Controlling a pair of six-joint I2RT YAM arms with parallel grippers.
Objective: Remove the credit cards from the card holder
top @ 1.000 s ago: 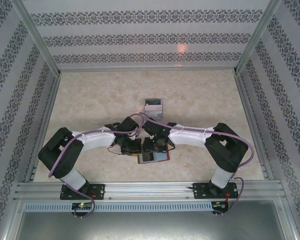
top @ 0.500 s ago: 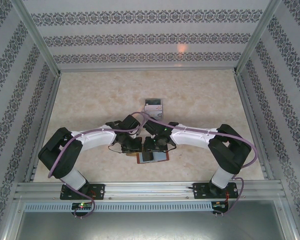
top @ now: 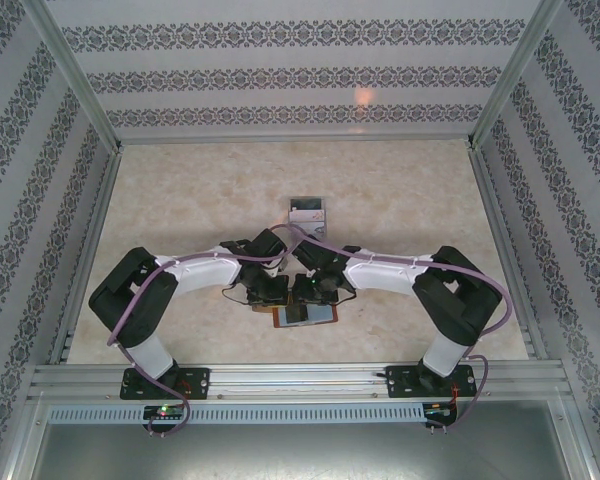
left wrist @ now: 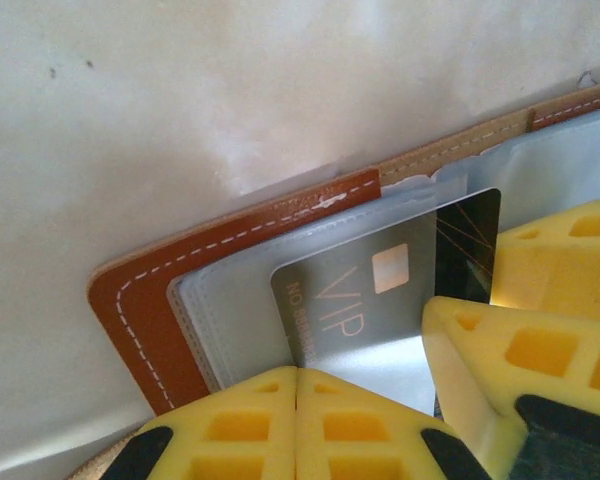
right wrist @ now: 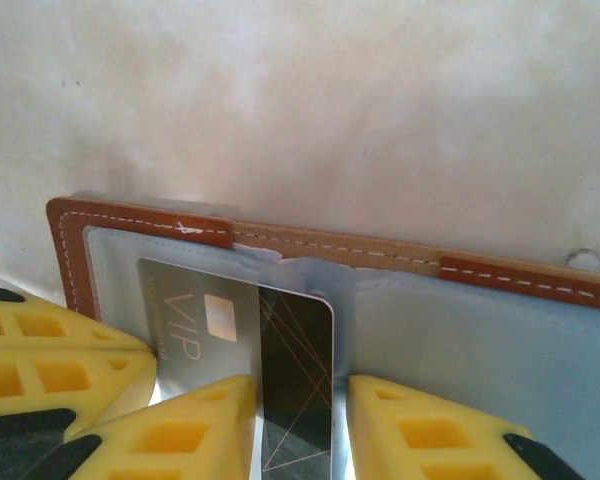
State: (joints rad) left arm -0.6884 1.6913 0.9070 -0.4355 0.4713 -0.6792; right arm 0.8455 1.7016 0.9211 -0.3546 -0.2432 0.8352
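The card holder, reddish-brown leather with grey-blue pockets, lies open on the table between both arms. A grey and black credit card marked VIP lies partly out of its left pocket. My left gripper is shut, its yellow tips pressed together on the card's near left corner and the pocket. My right gripper stands open with the card's black end in its gap: the left pad lies over the grey part, the right pad beside the card's edge. In the top view both grippers cover the holder's far part.
A small clear box stands on the table just beyond the grippers. Patterned walls and metal rails close in the table. Both forearms meet over the middle near edge.
The right gripper's jaws have narrowed around the card's black end. The left arm's elbow has swung inward to the right, and both grippers have crept slightly to the right.
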